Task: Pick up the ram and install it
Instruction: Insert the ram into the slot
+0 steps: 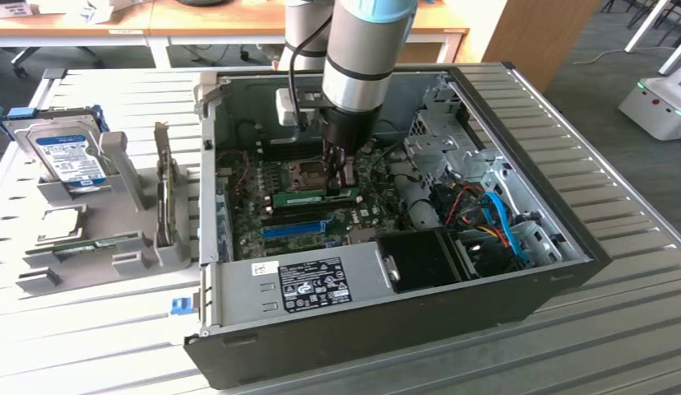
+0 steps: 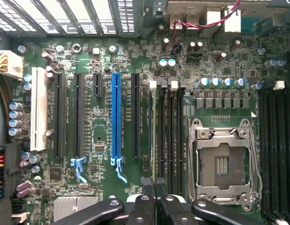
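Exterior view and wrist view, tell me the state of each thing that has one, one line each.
computer case: lying on its side, open, panel off.
ram: on edge at the memory slots, gripped; seating unclear.
gripper: shut on the ram, inside the case.
blue slot: empty.
processor socket: bare, no cooler.
hard drive: standing in the grey rack, outside the case.

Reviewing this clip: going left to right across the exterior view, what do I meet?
Hard drive standing in the grey rack → ram inside the open case, with the gripper on it → blue cables → white machine on the floor.
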Robot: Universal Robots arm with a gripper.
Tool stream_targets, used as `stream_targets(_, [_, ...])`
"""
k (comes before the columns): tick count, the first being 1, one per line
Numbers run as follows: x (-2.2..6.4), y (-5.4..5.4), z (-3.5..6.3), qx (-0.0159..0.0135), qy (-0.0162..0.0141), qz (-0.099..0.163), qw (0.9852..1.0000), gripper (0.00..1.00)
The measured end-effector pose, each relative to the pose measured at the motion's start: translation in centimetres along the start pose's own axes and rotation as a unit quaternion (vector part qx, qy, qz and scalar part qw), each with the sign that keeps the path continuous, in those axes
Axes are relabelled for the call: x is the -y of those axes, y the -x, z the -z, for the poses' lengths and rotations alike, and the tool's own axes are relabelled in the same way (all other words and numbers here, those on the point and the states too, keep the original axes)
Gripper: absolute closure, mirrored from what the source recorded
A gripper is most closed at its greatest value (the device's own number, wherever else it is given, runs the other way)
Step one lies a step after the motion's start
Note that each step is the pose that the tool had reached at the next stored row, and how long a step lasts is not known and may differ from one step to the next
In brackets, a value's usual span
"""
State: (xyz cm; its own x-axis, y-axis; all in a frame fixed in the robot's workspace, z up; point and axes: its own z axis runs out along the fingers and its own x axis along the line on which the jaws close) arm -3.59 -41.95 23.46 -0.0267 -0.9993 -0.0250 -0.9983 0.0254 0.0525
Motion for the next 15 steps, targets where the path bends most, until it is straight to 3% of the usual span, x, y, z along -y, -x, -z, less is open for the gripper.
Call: stream_targets(15, [0.01, 0.12, -0.27, -0.0001, 0.0000, 0.000, 1.0000, 0.88])
